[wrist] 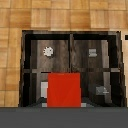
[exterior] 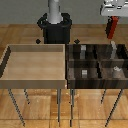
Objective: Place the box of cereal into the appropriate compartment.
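Where the exterior view reaches its upper right corner, the gripper (exterior: 113, 19) is cut off by the frame edge, and the box of cereal (exterior: 113, 26) hangs from it, clamped between the fingers, long axis upright, lower end pointing down. It sits above and beyond the four-part bin (exterior: 96, 85), clear of its walls. A light-wood tray (exterior: 34, 82) adjoins the bin on the exterior view's left. Bin markers are blurred; a taller grey block (exterior: 114, 48) stands in a far section.

Seen from the wrist view, the box of cereal appears end-on as a red square, hiding part of one section. The fingers themselves are not visible. Small markers are too indistinct to identify.
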Tool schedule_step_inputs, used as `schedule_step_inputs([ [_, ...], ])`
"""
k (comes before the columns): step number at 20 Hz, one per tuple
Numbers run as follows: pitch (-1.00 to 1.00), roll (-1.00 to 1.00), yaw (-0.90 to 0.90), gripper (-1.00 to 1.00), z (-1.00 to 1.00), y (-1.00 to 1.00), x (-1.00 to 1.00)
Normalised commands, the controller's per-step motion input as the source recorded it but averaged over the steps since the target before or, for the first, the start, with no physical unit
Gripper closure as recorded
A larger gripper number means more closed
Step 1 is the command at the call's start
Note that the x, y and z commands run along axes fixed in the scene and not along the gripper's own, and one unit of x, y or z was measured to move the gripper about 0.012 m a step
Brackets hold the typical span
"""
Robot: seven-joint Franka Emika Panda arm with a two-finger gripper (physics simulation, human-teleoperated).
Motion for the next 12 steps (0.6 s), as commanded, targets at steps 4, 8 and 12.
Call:
schedule_step_inputs([
  [4, 0.00, 0.00, 0.00, 1.00, -0.25, 0.25, 0.00],
  [8, 0.00, 0.00, 0.00, 1.00, -0.25, 0.00, 0.00],
  [12, 0.00, 0.00, 0.00, 1.00, -0.25, 0.75, 0.00],
])
